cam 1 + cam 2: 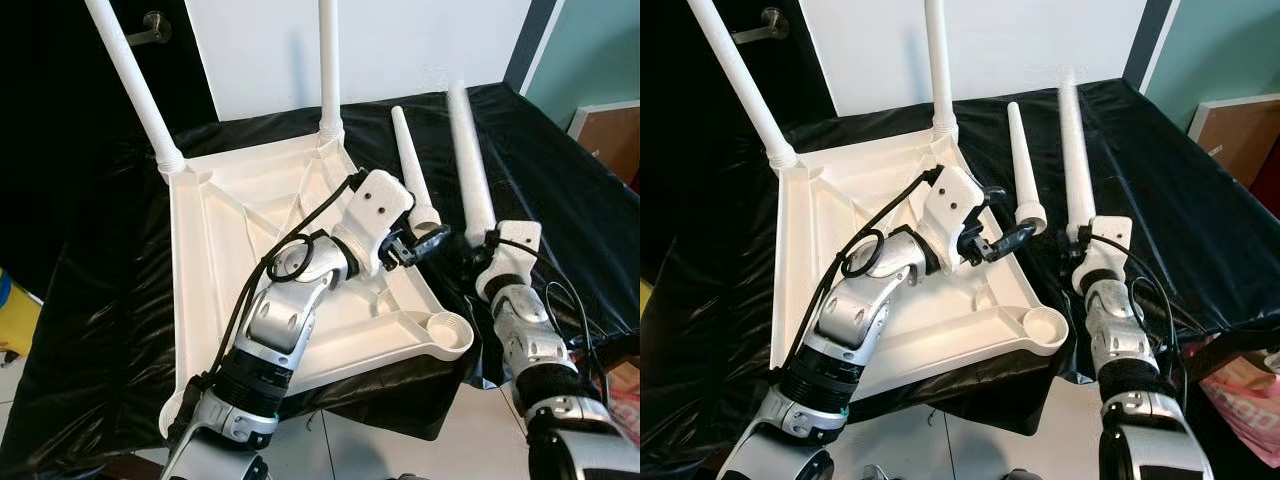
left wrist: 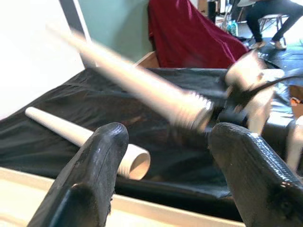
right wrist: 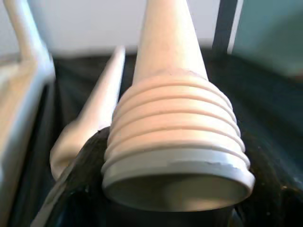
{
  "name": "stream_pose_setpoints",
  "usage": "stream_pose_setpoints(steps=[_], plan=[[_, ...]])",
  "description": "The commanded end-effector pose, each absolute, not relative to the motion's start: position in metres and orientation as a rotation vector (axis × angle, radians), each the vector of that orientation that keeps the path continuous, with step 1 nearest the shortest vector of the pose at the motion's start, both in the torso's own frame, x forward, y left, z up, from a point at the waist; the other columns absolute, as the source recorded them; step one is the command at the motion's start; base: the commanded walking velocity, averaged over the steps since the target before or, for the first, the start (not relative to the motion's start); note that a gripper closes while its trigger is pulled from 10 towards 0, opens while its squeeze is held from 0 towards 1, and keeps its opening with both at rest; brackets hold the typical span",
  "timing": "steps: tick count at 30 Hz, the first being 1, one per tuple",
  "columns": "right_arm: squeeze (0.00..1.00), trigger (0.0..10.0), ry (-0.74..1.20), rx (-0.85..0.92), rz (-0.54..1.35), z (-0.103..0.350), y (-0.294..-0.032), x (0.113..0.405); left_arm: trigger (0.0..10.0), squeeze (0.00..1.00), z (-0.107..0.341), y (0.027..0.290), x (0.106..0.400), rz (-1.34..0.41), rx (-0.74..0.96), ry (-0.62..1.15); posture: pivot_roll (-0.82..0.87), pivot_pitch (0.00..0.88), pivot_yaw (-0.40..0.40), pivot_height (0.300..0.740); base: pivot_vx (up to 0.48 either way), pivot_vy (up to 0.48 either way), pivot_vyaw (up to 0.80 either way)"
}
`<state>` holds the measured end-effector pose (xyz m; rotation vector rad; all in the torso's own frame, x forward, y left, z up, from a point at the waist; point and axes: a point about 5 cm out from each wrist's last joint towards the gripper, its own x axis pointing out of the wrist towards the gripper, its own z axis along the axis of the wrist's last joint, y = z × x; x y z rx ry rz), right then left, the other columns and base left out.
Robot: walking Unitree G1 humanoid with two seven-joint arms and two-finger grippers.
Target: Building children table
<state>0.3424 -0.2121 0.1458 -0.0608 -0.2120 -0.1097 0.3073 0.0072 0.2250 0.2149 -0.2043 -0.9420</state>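
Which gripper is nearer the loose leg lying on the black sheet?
Left. The left gripper is open right at the threaded end of the loose leg. The right gripper is beside it, shut on the other leg.

The left gripper (image 1: 428, 240) reaches forward with fingers spread, while the right gripper (image 1: 487, 240) is clamped shut.

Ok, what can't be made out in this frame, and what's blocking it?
- Fourth corner socket of the tabletop: covered by the left arm, eye views.
- Tops of the two fitted legs: cut off by the upper edge.
- Held leg: motion-blurred, left wrist view.
- Right gripper jaws: behind the held leg's threaded end, right wrist view.
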Motion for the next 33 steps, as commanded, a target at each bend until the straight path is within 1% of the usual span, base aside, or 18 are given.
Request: stream_pose_setpoints(steps=[1, 3, 6, 9, 11, 13, 15, 16, 17, 18, 19, 21, 24, 28, 30, 31, 32, 33], plan=[[0.0, 10.0, -0.293, -0.091, -0.102, 0.155, -0.202, 0.339, 10.0, 0.0, 0.229, 0.015, 0.32, -0.752, 0.211, -0.224, -0.18, 0.056, 0.044, 0.74, 0.0, 0.0, 0.0], [0.0, 10.0, -0.293, -0.091, -0.102, 0.155, -0.202, 0.339, 10.0, 0.0, 0.229, 0.015, 0.32, -0.752, 0.211, -0.224, -0.18, 0.056, 0.044, 0.74, 0.0, 0.0, 0.0], [0.0, 10.0, -0.331, -0.083, -0.066, 0.161, -0.189, 0.337, 10.0, 0.0, 0.231, 0.019, 0.33, -0.672, 0.194, -0.204, -0.19, 0.054, 0.045, 0.74, 0.0, 0.0, 0.0], [0.0, 10.0, -0.369, 0.007, -0.004, 0.171, -0.176, 0.334, 10.0, 0.0, 0.232, 0.024, 0.338, -0.633, 0.129, -0.152, -0.19, 0.051, 0.045, 0.74, 0.0, 0.0, 0.0], [0.0, 10.0, -0.369, 0.007, -0.004, 0.171, -0.176, 0.334, 10.0, 0.0, 0.232, 0.024, 0.338, -0.633, 0.129, -0.152, -0.19, 0.051, 0.045, 0.74, 0.0, 0.0, 0.0], [0.0, 10.0, -0.44, 0.076, 0.069, 0.179, -0.166, 0.328, 10.0, 0.0, 0.233, 0.027, 0.343, -0.652, 0.039, -0.116, -0.19, 0.051, 0.045, 0.74, 0.0, 0.0, 0.0], [0.0, 10.0, -0.461, 0.065, 0.069, 0.181, -0.164, 0.325, 10.0, 0.0, 0.235, 0.027, 0.343, -0.684, 0.011, -0.134, -0.19, 0.038, 0.04, 0.74, 0.0, 0.0, 0.0], [0.0, 10.0, -0.49, 0.047, 0.084, 0.182, -0.161, 0.322, 10.0, 0.08, 0.238, 0.026, 0.341, -0.745, -0.057, -0.139, -0.2, 0.035, 0.038, 0.74, 0.0, 0.0, 0.0], [0.0, 10.0, -0.49, 0.047, 0.084, 0.182, -0.161, 0.322, 10.0, 0.08, 0.238, 0.026, 0.341, -0.745, -0.057, -0.139, -0.2, 0.035, 0.038, 0.74, 0.0, 0.0, 0.0], [0.0, 10.0, -0.511, 0.021, 0.12, 0.183, -0.157, 0.319, 10.0, 1.0, 0.24, 0.026, 0.339, -0.812, -0.106, -0.15, -0.2, 0.033, 0.04, 0.74, 0.0, 0.0, 0.0], [0.0, 10.0, -0.511, 0.021, 0.12, 0.183, -0.157, 0.319, 10.0, 1.0, 0.24, 0.026, 0.339, -0.812, -0.106, -0.15, -0.2, 0.033, 0.04, 0.74, 0.0, 0.0, 0.0], [0.0, 10.0, -0.521, -0.022, 0.187, 0.181, -0.149, 0.312, 10.0, 1.0, 0.244, 0.027, 0.339, -0.896, -0.141, -0.165, -0.2, 0.027, 0.039, 0.74, 0.0, 0.0, 0.0], [0.0, 10.0, -0.512, -0.03, 0.212, 0.179, -0.146, 0.31, 10.0, 1.0, 0.246, 0.028, 0.34, -0.912, -0.154, -0.168, -0.2, 0.027, 0.039, 0.74, 0.0, 0.0, 0.0], [0.0, 10.0, -0.491, -0.027, 0.264, 0.173, -0.138, 0.304, 10.0, 1.0, 0.251, 0.028, 0.341, -0.961, -0.227, -0.164, -0.2, 0.022, 0.039, 0.74, 0.0, 0.0, 0.0], [0.0, 10.0, -0.478, -0.027, 0.317, 0.169, -0.13, 0.298, 10.0, 1.0, 0.255, 0.026, 0.34, -1.017, -0.299, -0.156, -0.21, 0.018, 0.042, 0.74, 0.0, 0.0, 0.0], [0.0, 10.0, -0.476, -0.03, 0.343, 0.167, -0.126, 0.295, 10.0, 0.68, 0.255, 0.025, 0.34, -1.036, -0.342, -0.138, -0.22, 0.016, 0.044, 0.74, 0.0, 0.0, 0.0], [0.0, 10.0, -0.476, -0.03, 0.343, 0.167, -0.126, 0.295, 10.0, 0.68, 0.255, 0.025, 0.34, -1.036, -0.342, -0.138, -0.22, 0.016, 0.044, 0.74, 0.0, 0.0, 0.0], [0.0, 10.0, -0.474, -0.037, 0.363, 0.166, -0.123, 0.293, 10.0, 0.0, 0.253, 0.024, 0.34, -1.055, -0.362, -0.109, -0.22, 0.013, 0.046, 0.74, 0.0, 0.0, 0.0]])
